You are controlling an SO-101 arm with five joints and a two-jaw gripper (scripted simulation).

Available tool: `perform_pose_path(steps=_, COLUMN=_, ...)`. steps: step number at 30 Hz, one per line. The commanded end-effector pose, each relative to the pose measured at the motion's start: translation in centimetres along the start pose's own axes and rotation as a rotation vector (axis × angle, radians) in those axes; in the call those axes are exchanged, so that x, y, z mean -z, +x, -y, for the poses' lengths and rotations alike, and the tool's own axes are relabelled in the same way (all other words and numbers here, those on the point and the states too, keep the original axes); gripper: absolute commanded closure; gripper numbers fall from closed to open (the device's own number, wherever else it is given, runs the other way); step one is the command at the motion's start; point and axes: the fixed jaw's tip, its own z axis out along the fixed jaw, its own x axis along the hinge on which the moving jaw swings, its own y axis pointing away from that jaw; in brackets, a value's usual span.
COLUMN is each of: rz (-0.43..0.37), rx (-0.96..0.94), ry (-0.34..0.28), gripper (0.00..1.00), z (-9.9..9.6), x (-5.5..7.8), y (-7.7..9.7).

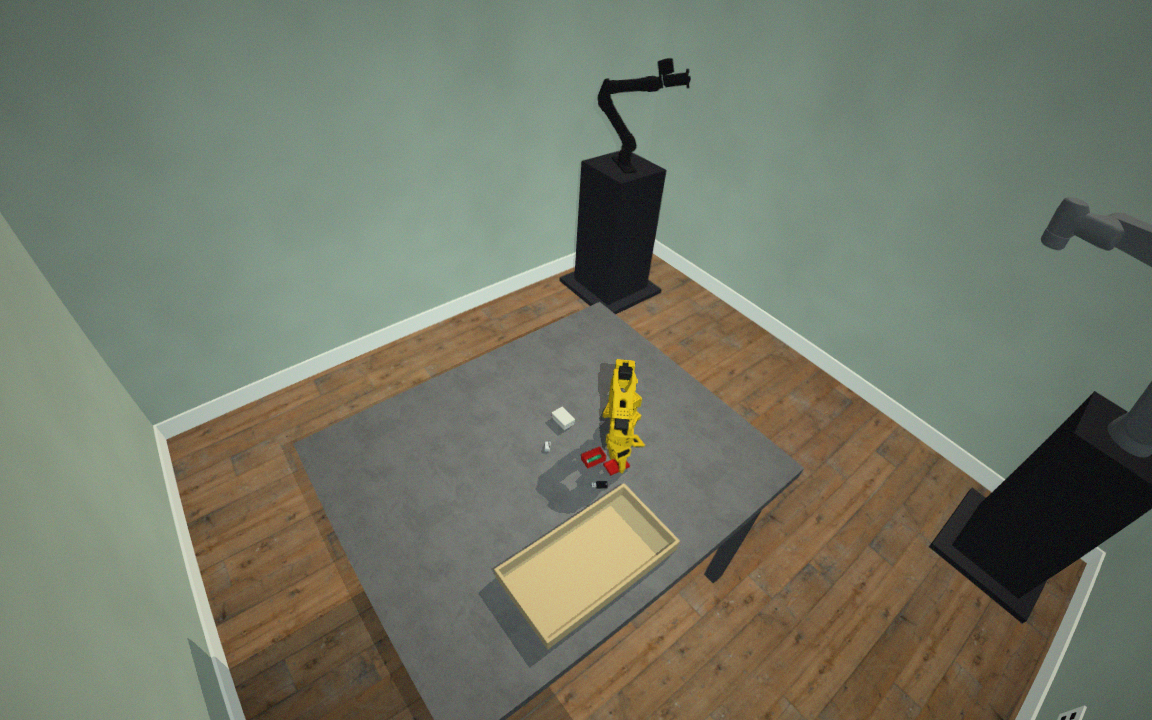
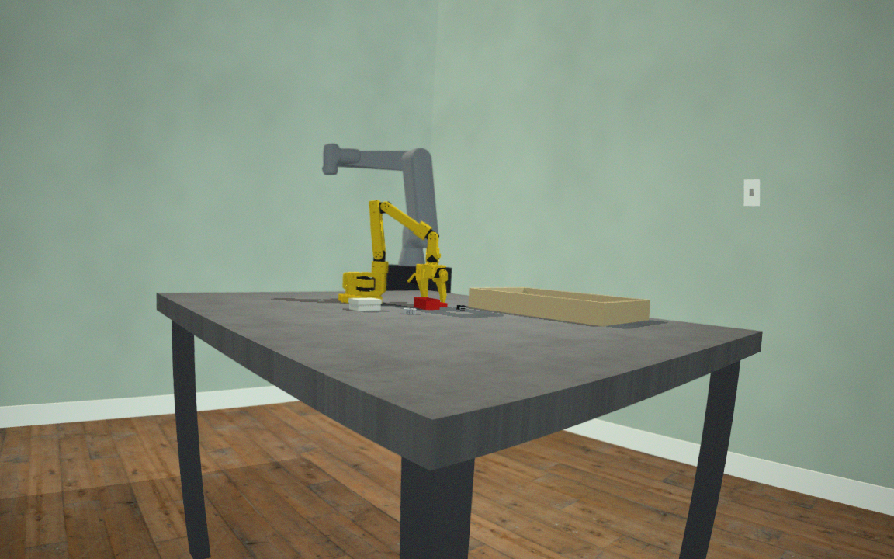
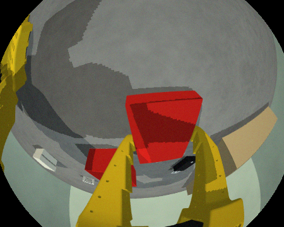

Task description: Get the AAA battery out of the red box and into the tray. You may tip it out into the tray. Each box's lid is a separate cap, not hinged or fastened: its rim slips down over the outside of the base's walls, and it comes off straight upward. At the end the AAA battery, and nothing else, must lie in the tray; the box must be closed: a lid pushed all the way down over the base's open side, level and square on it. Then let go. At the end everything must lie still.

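The red base stands on the table with its open side up. The green AAA battery lies inside it, hidden in the other views. The red lid lies separately beside the base on the table, its hollow side up. My gripper is slightly open, with one finger at each side of the lid, very close to its walls. The beige tray is empty.
A black USB-stick-like object lies between the lid and the tray. A closed white box and a small pale object lie on the base's other side.
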Motion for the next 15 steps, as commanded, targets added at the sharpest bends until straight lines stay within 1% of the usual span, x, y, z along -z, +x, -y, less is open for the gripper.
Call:
perform_pose_path(steps=1, rz=-0.004, rx=-0.001, ry=0.009, gripper=0.73, z=0.16, x=0.03, y=-0.03)
perform_pose_path(steps=15, rz=-0.004, rx=-0.001, ry=0.009, gripper=0.71, z=0.16, x=0.03, y=-0.03)
